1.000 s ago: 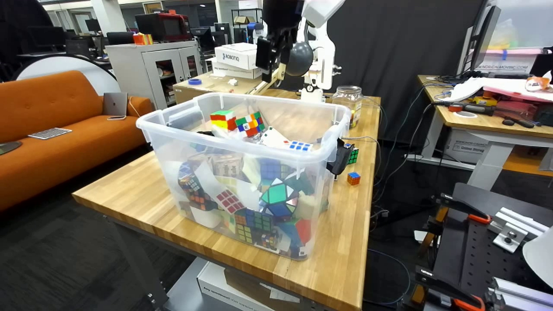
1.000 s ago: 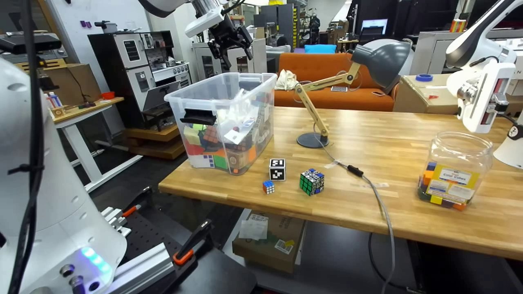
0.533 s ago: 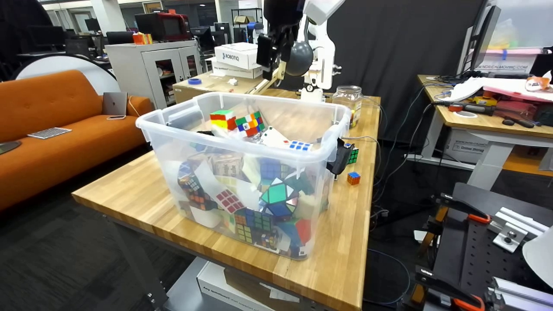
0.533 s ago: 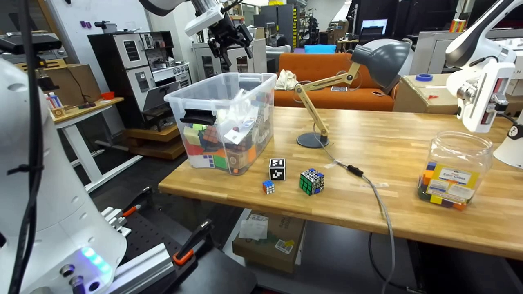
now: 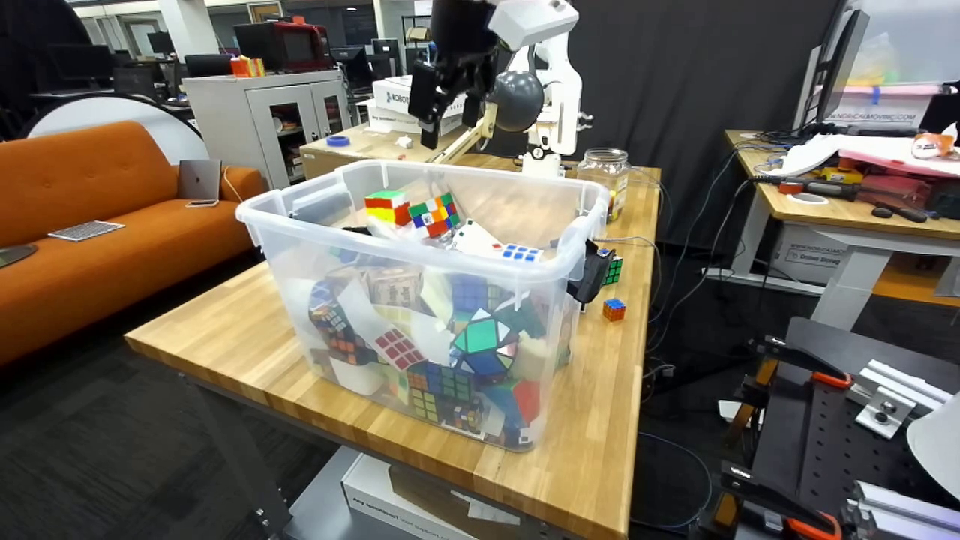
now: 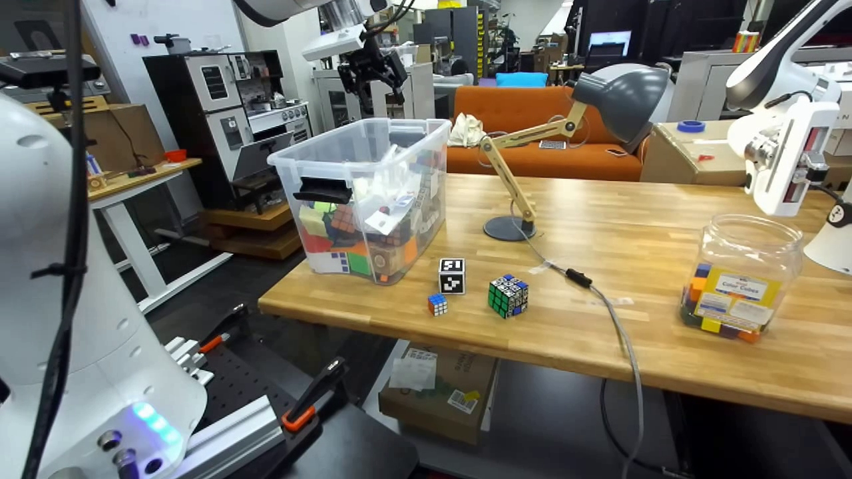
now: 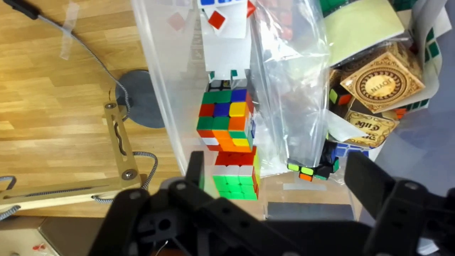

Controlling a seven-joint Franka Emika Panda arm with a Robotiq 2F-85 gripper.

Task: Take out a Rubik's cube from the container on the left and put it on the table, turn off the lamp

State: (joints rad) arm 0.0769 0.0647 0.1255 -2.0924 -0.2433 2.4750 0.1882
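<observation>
Two cubes to reach for, both inside the tub (image 5: 412,251) and below the gripper (image 7: 273,164): a green-faced cube (image 7: 234,174) nearest the finger on the side of the lamp (image 6: 616,98), with a mixed-up cube (image 7: 225,117) right beside. Hangs above the rim with fingers spread wide and nothing gripped, presumably to clear the walls and straddle one cube on the way down. Also below, midway across the gap, a clear bag (image 7: 291,92), loose on top, best kept out of the pinch. Beyond the wall, lamp-side of the gripper, wooden table (image 6: 665,213) for the set-down. Farther out that way, a switch (image 6: 578,278) on the cord (image 7: 93,54), probably for the lamp, with tape (image 7: 71,21) perhaps against sliding.
</observation>
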